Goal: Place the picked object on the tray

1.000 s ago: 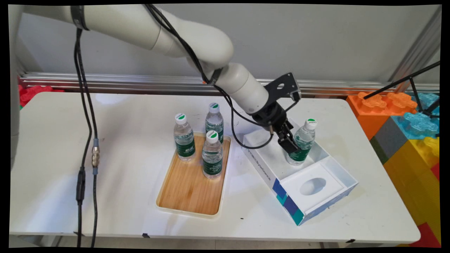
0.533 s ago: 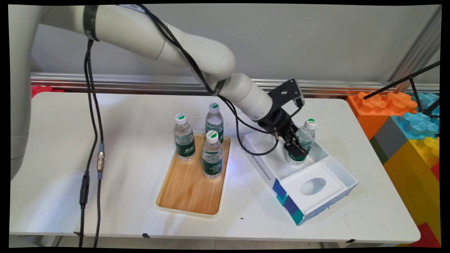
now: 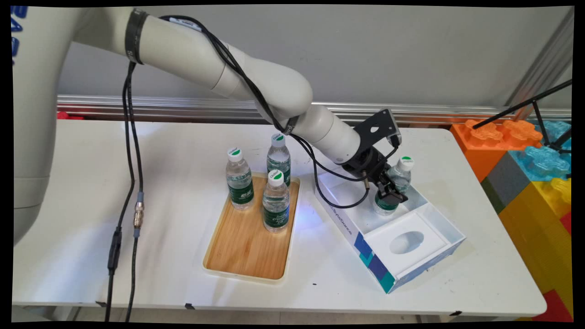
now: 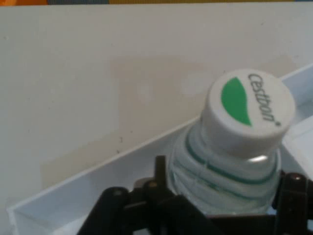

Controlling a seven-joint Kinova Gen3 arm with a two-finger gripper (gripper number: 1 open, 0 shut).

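Observation:
A clear water bottle (image 3: 400,175) with a white-and-green cap (image 4: 247,110) and a green label leans to the right in the far compartment of an open white box (image 3: 347,225). My gripper (image 3: 392,194) reaches down from the upper left and is shut on the bottle's body just below the shoulder. In the hand view the gripper (image 4: 225,183) has one black finger (image 4: 159,169) on either side of the ribbed neck, and the box's far wall (image 4: 98,171) runs behind it.
A wooden tray (image 3: 244,249) lies left of the box, with three more water bottles (image 3: 276,201) (image 3: 239,179) (image 3: 279,157) at its far end. The box's near part holds a white insert with an oval hole (image 3: 406,241). Coloured foam blocks (image 3: 530,155) stand beyond the table's right edge.
The arm has swung to the right and lower, and the gripper has slid down and right along the bottle. The bottle has stayed in the box, its cap dipping slightly.

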